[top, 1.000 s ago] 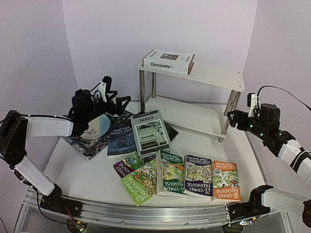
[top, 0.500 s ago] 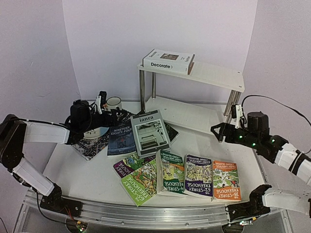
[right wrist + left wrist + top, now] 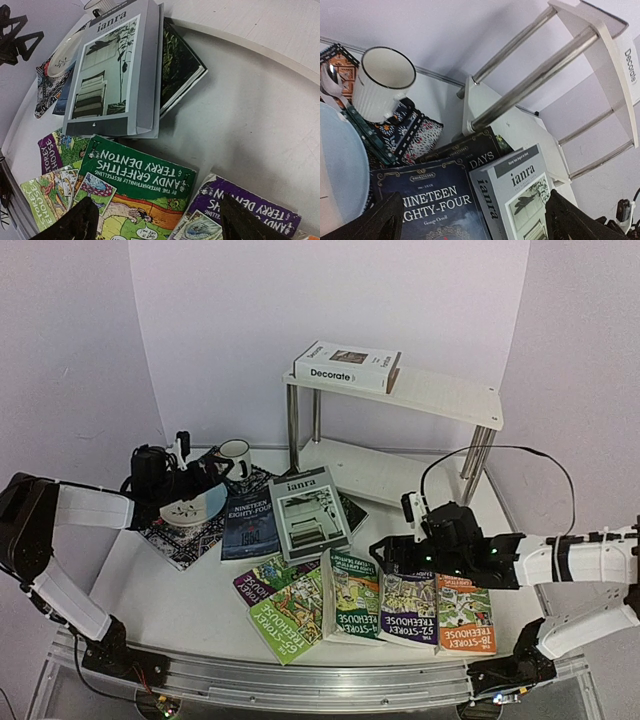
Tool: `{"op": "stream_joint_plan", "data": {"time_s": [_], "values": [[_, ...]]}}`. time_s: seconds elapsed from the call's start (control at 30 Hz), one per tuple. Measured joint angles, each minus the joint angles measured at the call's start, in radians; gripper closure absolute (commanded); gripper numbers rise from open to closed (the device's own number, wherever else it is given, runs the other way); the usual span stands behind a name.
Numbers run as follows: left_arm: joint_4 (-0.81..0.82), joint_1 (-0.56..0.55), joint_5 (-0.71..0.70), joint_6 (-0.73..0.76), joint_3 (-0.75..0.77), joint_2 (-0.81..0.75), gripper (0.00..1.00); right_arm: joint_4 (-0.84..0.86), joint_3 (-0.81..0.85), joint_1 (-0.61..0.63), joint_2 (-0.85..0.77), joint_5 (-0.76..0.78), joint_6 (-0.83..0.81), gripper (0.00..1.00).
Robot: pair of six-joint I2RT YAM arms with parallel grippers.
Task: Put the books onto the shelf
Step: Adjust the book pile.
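Left gripper [image 3: 203,473]: jaws spread wide, empty, hung over pale blue round plate [image 3: 196,508] on black-white patterned placemat [image 3: 178,542]. White ribbed mug [image 3: 236,452] stood just behind. Dark blue paperback "Nineteen Eighty-Four" [image 3: 250,525] and grey-white paperback "ianra" [image 3: 308,520] lay overlapping on white table [image 3: 150,585]. Green Treehouse paperback [image 3: 352,598], purple Treehouse paperback [image 3: 408,602] and orange Treehouse paperback [image 3: 466,612] lay side by side near front edge. Right gripper [image 3: 385,552]: jaws well apart, gripping nothing, hovered above green and purple covers. Two-tier white shelf with chrome legs [image 3: 445,400] stood at back right; white "Decorate" book [image 3: 345,367] lay flat on top board.
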Motion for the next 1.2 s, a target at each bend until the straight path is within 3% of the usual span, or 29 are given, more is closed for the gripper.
{"op": "stream_joint_plan", "data": {"time_s": [0.3, 0.57, 0.8, 1.07, 1.2], "values": [[0.004, 0.035, 0.022, 0.066, 0.0, -0.074, 0.0, 0.11, 0.049, 0.027, 0.154, 0.032, 0.073, 0.08], [0.001, 0.024, 0.141, 0.114, 0.052, 0.041, 0.0, 0.16, 0.112, 0.027, 0.278, 0.03, 0.149, 0.02], [0.0, -0.025, 0.193, 0.112, 0.148, 0.195, 0.03, 0.213, 0.177, 0.023, 0.37, 0.003, 0.221, 0.09], [-0.006, -0.052, 0.208, 0.111, 0.208, 0.26, 0.03, 0.332, 0.188, -0.025, 0.479, -0.041, 0.377, 0.08], [-0.005, -0.06, 0.22, 0.098, 0.23, 0.293, 0.04, 0.446, 0.186, -0.083, 0.567, -0.128, 0.457, 0.17]]}}
